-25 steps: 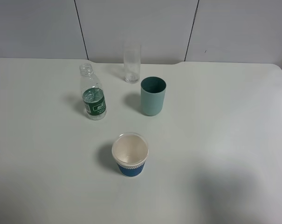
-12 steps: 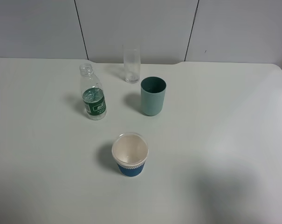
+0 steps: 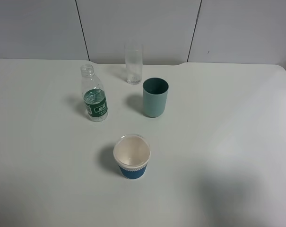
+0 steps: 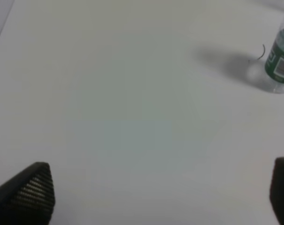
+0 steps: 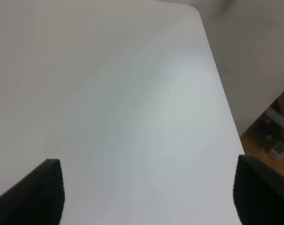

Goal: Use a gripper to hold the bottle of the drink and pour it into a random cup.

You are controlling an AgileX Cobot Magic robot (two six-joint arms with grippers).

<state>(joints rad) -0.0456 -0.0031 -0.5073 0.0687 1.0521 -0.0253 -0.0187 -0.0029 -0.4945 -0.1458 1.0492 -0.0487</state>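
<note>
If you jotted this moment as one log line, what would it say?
bottle upright, untouched | teal cup empty | left gripper open | right gripper open

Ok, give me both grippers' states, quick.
Left gripper: open, holding nothing; the bottle stands well clear of it.
Right gripper: open, holding nothing, over bare table.

A white table [image 3: 237, 142] stands against a pale panelled wall [image 3: 138, 23].

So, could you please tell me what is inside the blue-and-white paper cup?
Nothing shows inside the paper cup: its white inner wall and bottom look bare and dry from the high camera. A thin film of clear liquid could not be ruled out.
</note>
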